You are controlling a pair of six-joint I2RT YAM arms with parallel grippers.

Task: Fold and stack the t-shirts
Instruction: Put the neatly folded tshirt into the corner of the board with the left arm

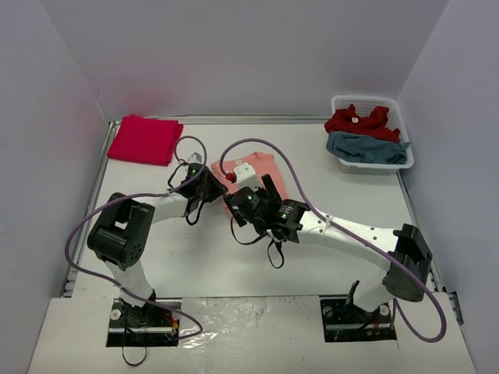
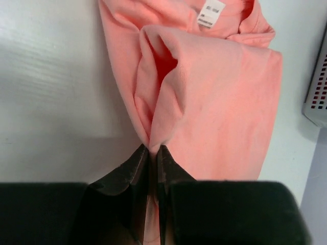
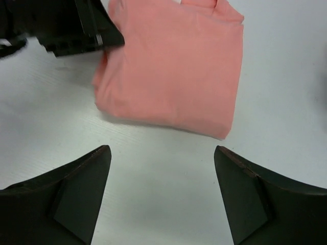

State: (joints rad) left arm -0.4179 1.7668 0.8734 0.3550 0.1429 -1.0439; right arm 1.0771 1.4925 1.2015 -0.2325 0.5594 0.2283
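Left arm reaches forward with its elbow bent low and wrist angled inward. I see the left claw [image 2: 152, 149] pinched tight on a raised fold at the edge of the salmon t-shirt [image 2: 225, 102], which lies folded mid-worktop [image 1: 359, 187]. Right arm stretches in low from the right. The right claw [image 3: 161, 153] gapes wide above bare worktop, just short of the shirt's edge, holding nothing.
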